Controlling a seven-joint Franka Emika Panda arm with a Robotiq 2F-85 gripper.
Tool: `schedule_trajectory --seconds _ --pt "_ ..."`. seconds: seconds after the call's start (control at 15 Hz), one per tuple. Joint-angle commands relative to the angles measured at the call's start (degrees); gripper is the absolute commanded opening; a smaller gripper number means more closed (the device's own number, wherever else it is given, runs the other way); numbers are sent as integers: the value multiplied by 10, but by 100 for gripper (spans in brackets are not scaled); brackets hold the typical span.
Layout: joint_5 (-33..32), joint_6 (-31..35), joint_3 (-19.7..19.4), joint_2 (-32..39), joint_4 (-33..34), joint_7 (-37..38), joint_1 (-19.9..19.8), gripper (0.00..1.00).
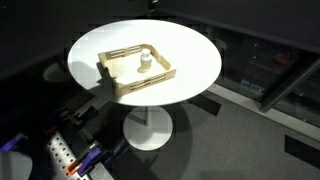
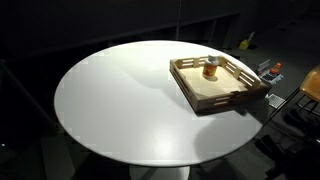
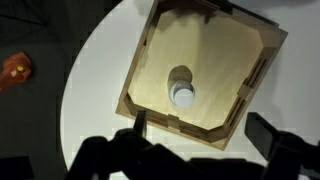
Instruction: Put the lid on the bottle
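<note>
The small white bottle (image 3: 183, 95) stands upright near the middle of the light wooden tray (image 3: 160, 50). It also shows in both exterior views (image 1: 144, 62) (image 2: 210, 68). From above I see only a pale round top on it. No separate lid lies in the tray or on the table, and I cannot tell whether the lid sits on the bottle. My gripper (image 3: 205, 135) is open and empty. It hangs high above the tray's near rim, with its two dark fingers spread wide. The gripper shows only at the very top edge of one exterior view.
The tray sits near one edge of a round white pedestal table (image 1: 190, 60) (image 2: 120, 100). The floor around is dark. A small orange object (image 3: 15, 68) lies on the floor beside the table. Cluttered equipment (image 1: 70, 160) stands low by the table.
</note>
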Motion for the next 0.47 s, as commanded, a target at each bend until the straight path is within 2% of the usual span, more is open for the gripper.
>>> schedule_trajectory --seconds 0.0,0.4 --pt "-17 -44 -6 -19 27 25 6 100" --pt "-6 -33 -4 -17 17 8 4 100"
